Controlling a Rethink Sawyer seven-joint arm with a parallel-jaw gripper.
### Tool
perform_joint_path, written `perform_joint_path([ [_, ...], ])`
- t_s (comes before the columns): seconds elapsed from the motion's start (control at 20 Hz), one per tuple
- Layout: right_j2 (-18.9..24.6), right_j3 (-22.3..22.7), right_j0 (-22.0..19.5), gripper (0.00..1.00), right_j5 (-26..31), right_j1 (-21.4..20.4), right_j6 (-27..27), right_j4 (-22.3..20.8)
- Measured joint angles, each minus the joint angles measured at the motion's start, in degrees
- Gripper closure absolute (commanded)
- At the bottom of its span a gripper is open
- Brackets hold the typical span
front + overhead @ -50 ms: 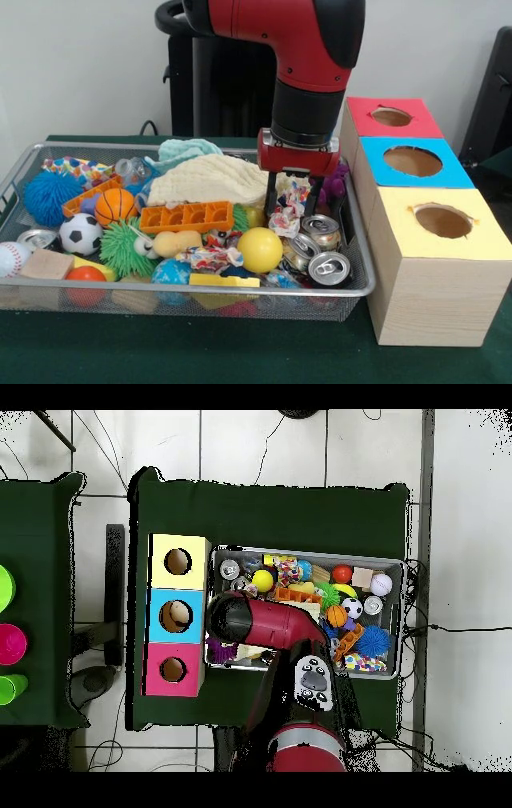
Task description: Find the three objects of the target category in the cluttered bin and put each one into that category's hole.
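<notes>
front view: my gripper (293, 186) hangs low at the wire bin's (200, 302) right end, over crumpled wrappers (288, 210); i cannot tell how it is set. three cans (320, 248) lie just beside, near the boxes' holes (442, 221).

overhead view: my arm (262, 622) covers the bin's box-side end; one can (230, 569) shows at the corner by the yellow box (178, 562).

A bench (240, 352) covered in dark green cloth carries a wire mesh bin (264, 308) crammed with toys, balls and cans, and touching its side a wooden box (432, 300) topped with red, blue and yellow panels, each panel cut with one round hole.
</notes>
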Motion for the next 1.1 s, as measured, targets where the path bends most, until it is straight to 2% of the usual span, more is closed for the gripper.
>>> perform_joint_path([
  [0.9,0.2,0.1,-1.0,0.00,0.0,2.2,0.0,0.0],
  [0.95,0.3,0.1,-1.2,1.00,-0.1,2.2,0.0,0.0],
  [1.1,0.4,0.2,-1.4,1.00,-0.2,2.2,0.0,0.0],
])
